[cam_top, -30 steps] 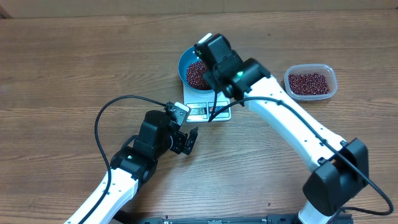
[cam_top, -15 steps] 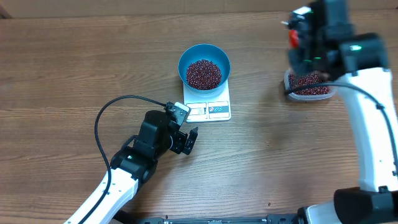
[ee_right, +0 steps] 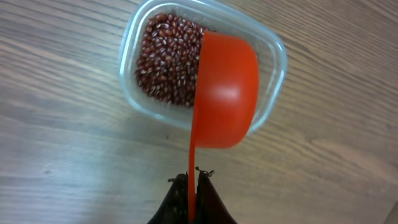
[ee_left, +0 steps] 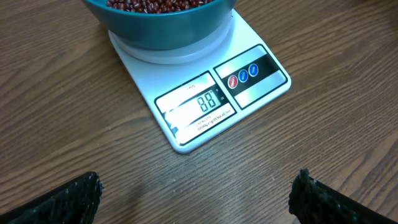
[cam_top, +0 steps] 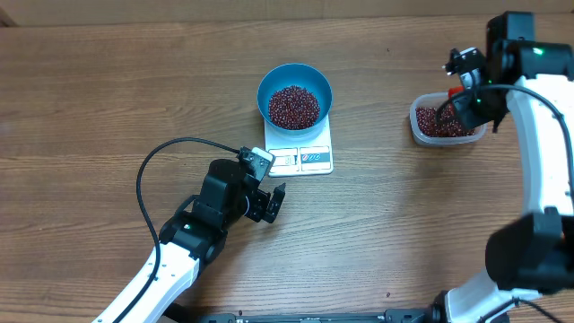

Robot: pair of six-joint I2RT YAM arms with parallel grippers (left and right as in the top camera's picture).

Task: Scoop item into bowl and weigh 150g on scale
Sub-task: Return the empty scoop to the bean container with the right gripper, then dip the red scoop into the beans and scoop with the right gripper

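Note:
The blue bowl (cam_top: 266, 82) stands on the white scale (cam_top: 316, 160) and holds a heap of dark red-brown beans (cam_top: 294, 106). Just in front of the scale, my left gripper (cam_top: 274, 203) hovers open over bare wood; its wrist view shows the scale (ee_left: 261, 81), the bowl (ee_left: 161, 34) and the open gripper (ee_left: 199, 202). At the far right, my right gripper (cam_top: 464, 97) is shut on the thin handle of an orange-red scoop (ee_right: 227, 93). The scoop is tipped on edge over the right half of a clear tub (ee_right: 277, 57) of beans (ee_right: 165, 62). The right wrist view shows the right gripper (ee_right: 193, 180).
The clear tub (cam_top: 415, 126) sits near the table's right side. A black cable (cam_top: 143, 175) loops off my left arm onto the wood. The scale's display (ee_left: 208, 101) is lit.
My right arm has swung from above the blue bowl across to the clear tub at the right, carrying the scoop. The left arm has not moved.

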